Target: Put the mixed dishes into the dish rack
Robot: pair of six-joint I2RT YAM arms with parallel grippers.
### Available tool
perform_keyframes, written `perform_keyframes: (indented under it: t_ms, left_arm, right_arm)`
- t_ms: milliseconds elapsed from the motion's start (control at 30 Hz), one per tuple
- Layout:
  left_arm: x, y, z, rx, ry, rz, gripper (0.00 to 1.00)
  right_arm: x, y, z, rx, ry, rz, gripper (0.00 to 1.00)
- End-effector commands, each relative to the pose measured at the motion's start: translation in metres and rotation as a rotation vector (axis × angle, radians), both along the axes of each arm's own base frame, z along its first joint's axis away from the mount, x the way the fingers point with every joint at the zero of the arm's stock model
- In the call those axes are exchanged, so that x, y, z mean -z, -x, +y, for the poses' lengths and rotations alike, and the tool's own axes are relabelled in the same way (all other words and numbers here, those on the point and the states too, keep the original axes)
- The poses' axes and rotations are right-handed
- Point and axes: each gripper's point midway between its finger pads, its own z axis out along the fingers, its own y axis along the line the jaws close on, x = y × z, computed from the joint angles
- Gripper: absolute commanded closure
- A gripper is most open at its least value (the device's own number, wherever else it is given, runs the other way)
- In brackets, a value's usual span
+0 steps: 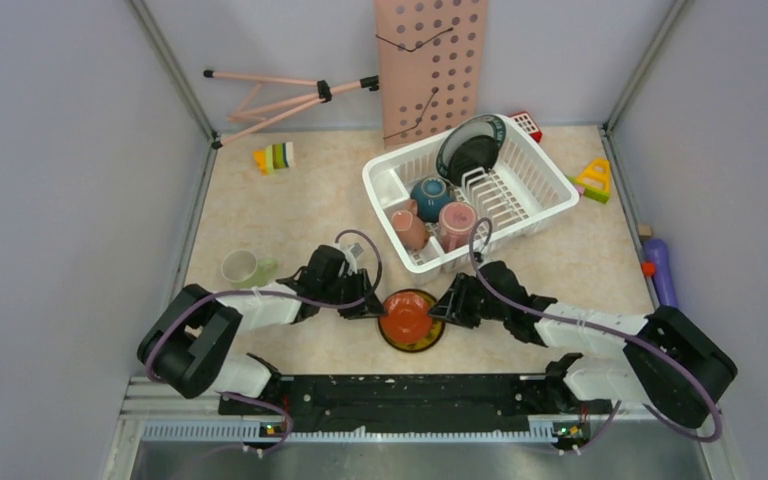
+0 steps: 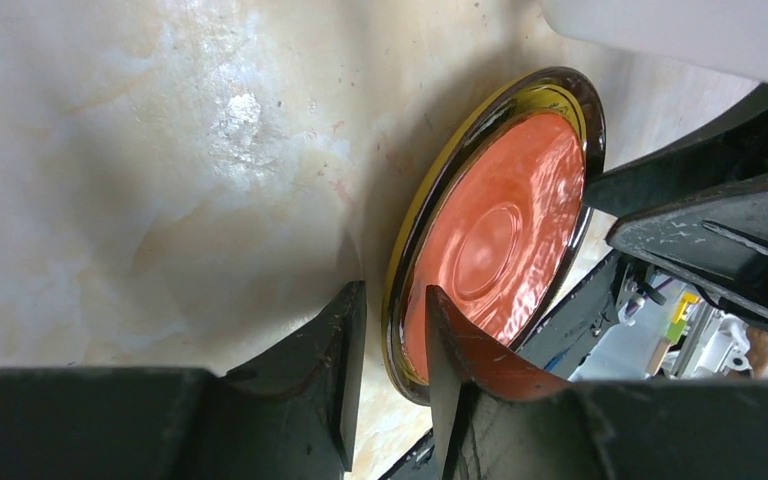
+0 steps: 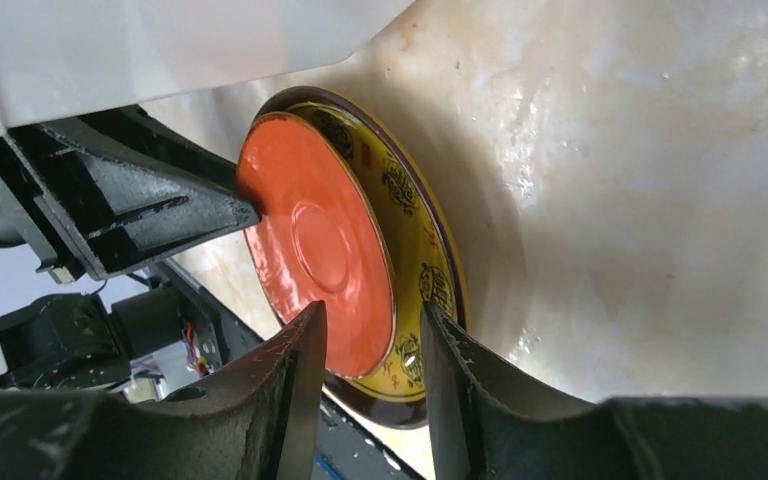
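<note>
Sitting just in front of rack: red plate stacked on yellow plate. Dark marks on the yellow rim, unreadable. Left gripper astride the stack's left edge, jaws apart, not pinching. Right gripper astride the right edge; grip can't tell. Mug left of stack. Bowl and cups in rack.

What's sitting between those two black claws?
A red plate stacked on a yellow plate, with the left claw and right claw at opposite edges; the top view shows it.
</note>
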Motion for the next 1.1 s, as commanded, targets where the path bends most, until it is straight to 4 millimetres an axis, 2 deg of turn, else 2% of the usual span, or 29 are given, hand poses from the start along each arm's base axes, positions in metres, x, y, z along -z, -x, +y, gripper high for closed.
perform_keyframes:
  t_ms: [0,200,367,433,467,500,600,733,867,1067]
  left_arm:
    - [0.002,0.006,0.004,0.032,-0.008,-0.027,0.65]
    - [0.000,0.013,-0.007,0.052,0.039,-0.025,0.63]
    - [-0.001,0.021,-0.022,0.082,0.065,-0.022,0.63]
    - [-0.003,0.022,-0.026,0.088,0.076,-0.022,0.63]
    - [-0.004,0.023,-0.027,0.089,0.081,-0.024,0.60]
    - [-0.005,0.023,-0.027,0.087,0.084,-0.027,0.57]
    - [-0.005,0.022,-0.021,0.064,0.052,-0.033,0.52]
    - [-0.004,0.022,-0.014,0.043,0.021,-0.042,0.50]
    - [0.000,0.021,-0.011,0.020,0.006,-0.035,0.50]
    - [0.009,0.019,-0.010,-0.012,-0.028,-0.004,0.51]
  right_arm:
    - [0.001,-0.003,0.014,0.007,0.003,-0.005,0.61]
    - [0.012,0.004,0.019,0.024,0.035,-0.009,0.61]
    - [0.014,0.011,0.021,0.029,0.009,-0.013,0.67]
    - [0.013,0.011,0.021,0.029,0.009,-0.016,0.75]
    - [0.012,0.011,0.020,0.029,0.009,-0.021,0.85]
    - [0.008,0.011,0.019,0.030,0.006,-0.033,1.00]
    - [-0.007,0.005,0.011,0.062,0.015,-0.083,1.00]
    - [-0.038,-0.002,-0.009,0.126,0.028,-0.181,1.00]
    - [-0.066,-0.005,-0.044,0.214,0.095,-0.257,1.00]
    - [-0.082,-0.001,-0.095,0.315,0.222,-0.316,1.00]
